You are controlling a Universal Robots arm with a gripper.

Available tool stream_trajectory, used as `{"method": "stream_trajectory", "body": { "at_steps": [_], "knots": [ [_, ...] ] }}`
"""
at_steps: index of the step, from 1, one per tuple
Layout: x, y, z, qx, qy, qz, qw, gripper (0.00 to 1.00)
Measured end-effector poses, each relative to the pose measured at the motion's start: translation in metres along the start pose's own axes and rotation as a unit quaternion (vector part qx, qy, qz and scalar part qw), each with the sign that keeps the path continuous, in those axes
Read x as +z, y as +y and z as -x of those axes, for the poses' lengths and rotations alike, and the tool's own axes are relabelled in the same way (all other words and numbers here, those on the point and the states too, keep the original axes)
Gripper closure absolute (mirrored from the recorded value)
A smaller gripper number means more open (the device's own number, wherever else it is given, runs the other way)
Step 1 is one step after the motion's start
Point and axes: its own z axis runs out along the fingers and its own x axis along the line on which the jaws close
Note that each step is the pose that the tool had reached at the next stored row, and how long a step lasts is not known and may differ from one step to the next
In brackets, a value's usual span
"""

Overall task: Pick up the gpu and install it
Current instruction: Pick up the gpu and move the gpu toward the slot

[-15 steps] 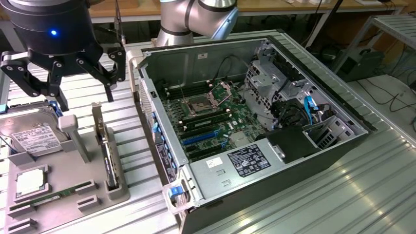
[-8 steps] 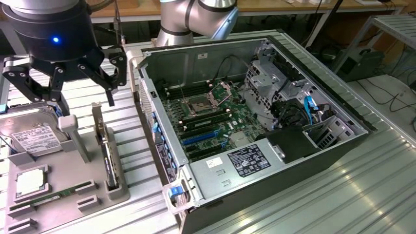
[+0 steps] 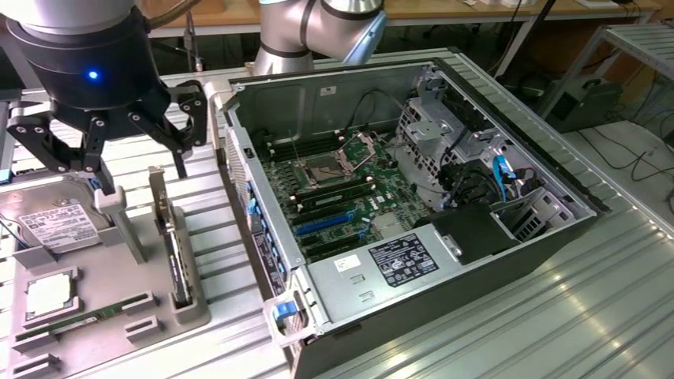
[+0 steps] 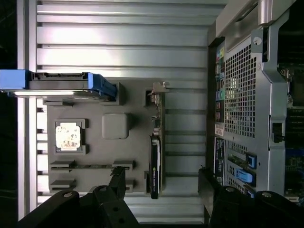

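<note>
I am hovering with my jaws spread wide and gripping nothing, right over the gpu (image 3: 167, 233), which is standing on its long edge in a slot of the grey holder (image 3: 110, 276), just beside the open computer case (image 3: 305, 103). In the wrist view the card is lying between my two fingers, with a gap showing on each side. What I am worrying about is how thin that edge is: if I am sitting slightly off line, one finger could be landing on top of the card instead of beside it. That could be pressing it down into the slot or tipping it. The black cooler face and the bare board face are giving uneven grip, so the card could be twisting as it leaves the slot, and its metal bracket could be catching on the holder. The grey post (image 3: 126, 225) and the hard drive (image 3: 53, 223) are standing near my outer finger, so I am risking a knock there. The case wall is rising close on the other side. Everything is resting on a ribbed metal tabletop (image 3: 506, 316) that is throwing back bright glare. Behind it, wooden benches, loose cables and a metal rack (image 3: 642, 39) are crowding the room.
</note>
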Motion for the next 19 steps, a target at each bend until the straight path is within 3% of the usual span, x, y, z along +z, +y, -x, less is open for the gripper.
{"method": "stream_trajectory", "body": {
  "at_steps": [19],
  "knots": [
    [0.0212, -0.0013, 0.0, -0.003, 0.0011, 0.0, 1.0, 0.27]
  ]
}}
